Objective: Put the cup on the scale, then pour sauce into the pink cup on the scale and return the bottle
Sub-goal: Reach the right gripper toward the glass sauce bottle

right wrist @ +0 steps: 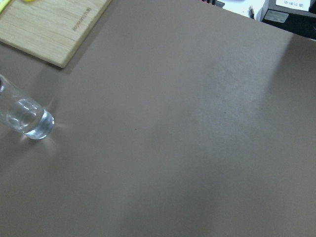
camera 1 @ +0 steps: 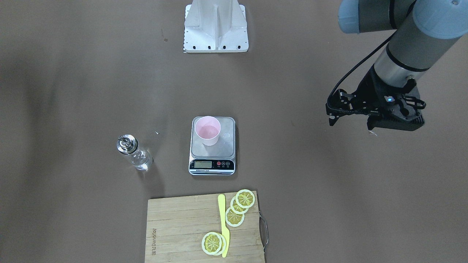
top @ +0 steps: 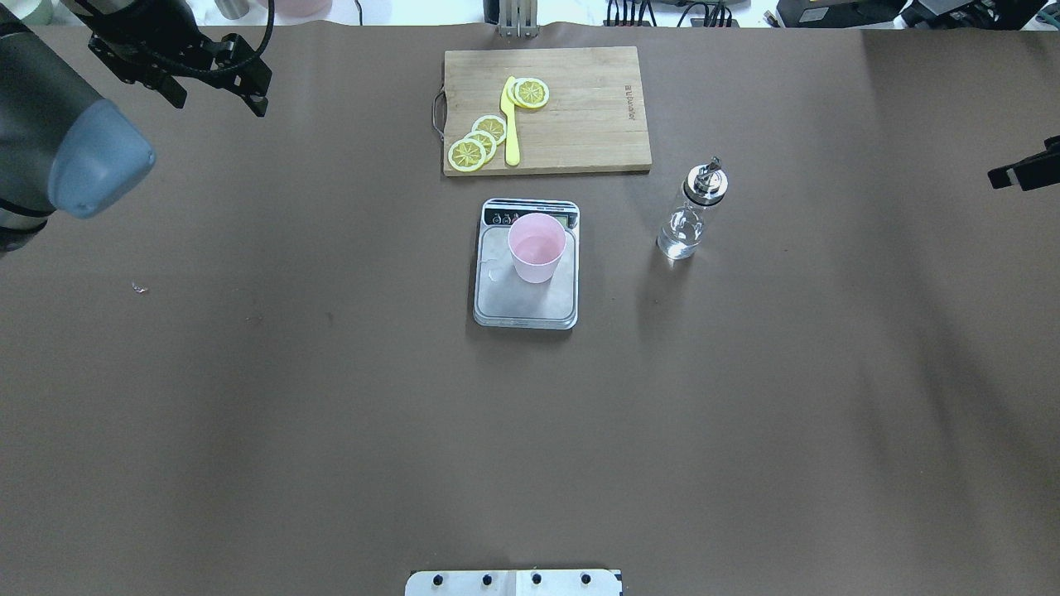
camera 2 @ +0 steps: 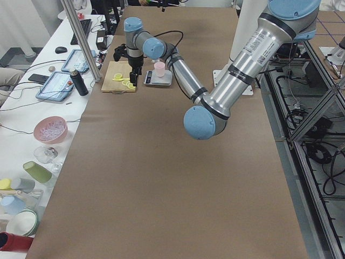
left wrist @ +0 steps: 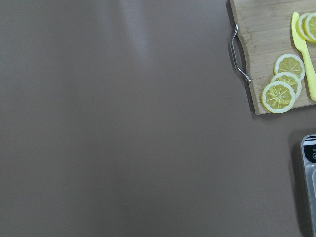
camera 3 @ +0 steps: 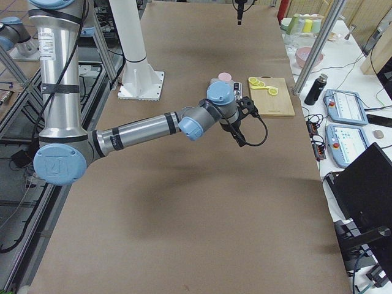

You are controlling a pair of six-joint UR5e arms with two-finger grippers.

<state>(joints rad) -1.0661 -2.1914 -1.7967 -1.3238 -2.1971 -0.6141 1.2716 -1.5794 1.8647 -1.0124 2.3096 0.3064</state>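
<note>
The pale pink cup stands upright on the silver-grey scale, near its middle; both also show in the front view, cup on scale. The clear glass bottle with a metal pourer cap stands upright on the table to the right of the scale, with clear sauce in it; its base shows in the right wrist view. My left gripper is open and empty, high over the far left of the table. Of my right gripper only a black tip shows at the right edge; its jaws are hidden.
A wooden cutting board with lemon slices and a yellow knife lies beyond the scale. The robot's base plate is at the near edge. Brown paper covers the table.
</note>
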